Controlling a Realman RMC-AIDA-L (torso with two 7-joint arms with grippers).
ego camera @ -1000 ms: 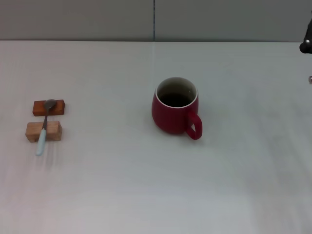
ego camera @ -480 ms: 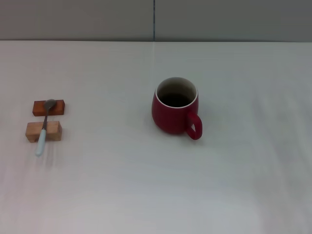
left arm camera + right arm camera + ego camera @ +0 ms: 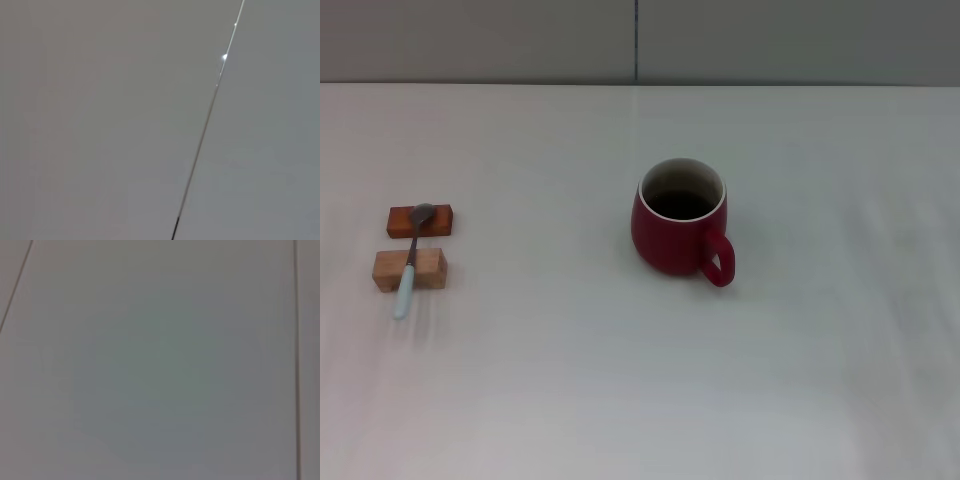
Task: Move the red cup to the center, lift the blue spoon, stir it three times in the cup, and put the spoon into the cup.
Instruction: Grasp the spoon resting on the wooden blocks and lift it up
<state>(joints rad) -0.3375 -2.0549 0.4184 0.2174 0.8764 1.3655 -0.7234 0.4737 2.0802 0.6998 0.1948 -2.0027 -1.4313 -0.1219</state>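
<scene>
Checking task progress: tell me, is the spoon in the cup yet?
No, the spoon lies across two wooden blocks, far left of the cup.

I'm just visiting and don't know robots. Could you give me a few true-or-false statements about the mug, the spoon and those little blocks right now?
1. The red mug stands upright near the table's middle. True.
2. The spoon is inside the mug. False: it lies across two wooden blocks on the robot's left.
3. A gripper is holding the mug. False: no gripper shows in any view.
4. The mug's handle points towards the robot's right. True.
</scene>
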